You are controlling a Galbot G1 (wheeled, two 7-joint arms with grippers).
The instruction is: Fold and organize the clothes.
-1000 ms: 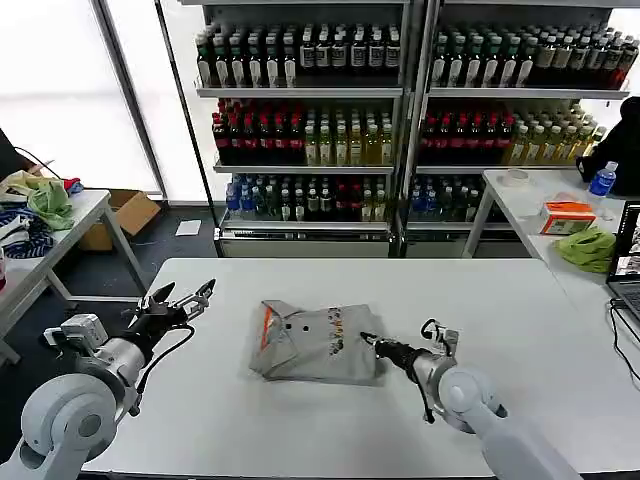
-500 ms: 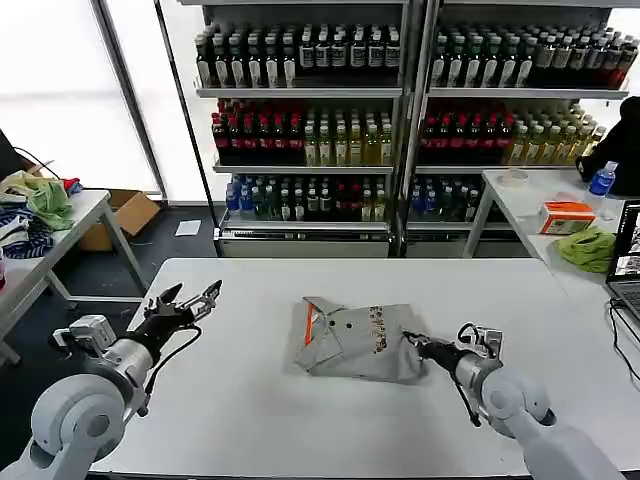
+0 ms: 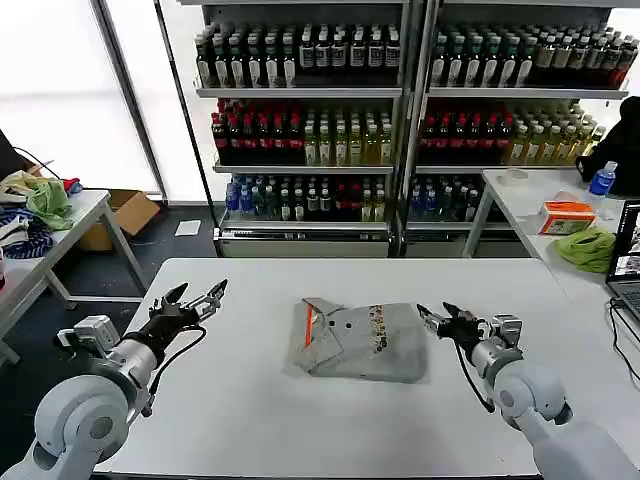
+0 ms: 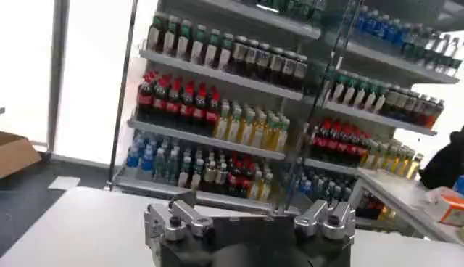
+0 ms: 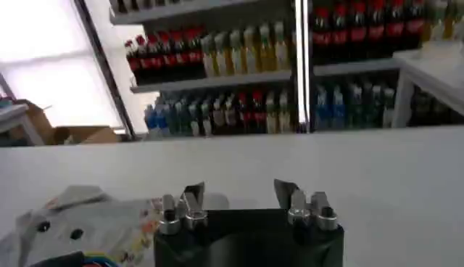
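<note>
— What is lying at the middle of the white table (image 3: 250,420)?

— A folded grey polo (image 3: 360,340) is lying there, its orange-lined collar facing the robot's left and a colourful band running across the cloth. In the right wrist view the same polo (image 5: 80,225) is showing beside the gripper body, with two dark buttons visible.

— And where is the right gripper sitting?

— The right gripper (image 3: 437,318) is hovering just beside the polo's right edge, apart from the cloth, its fingers spread and gripping nothing. The right wrist view is showing those fingers (image 5: 190,199) parted over bare tabletop.

— Is the left arm doing anything?

— The left gripper (image 3: 195,298) is waiting well apart from the polo, over the table's left side, its fingers (image 4: 170,218) also standing wide and empty. Shelves of bottled drinks (image 3: 300,140) are filling the background behind the table.
</note>
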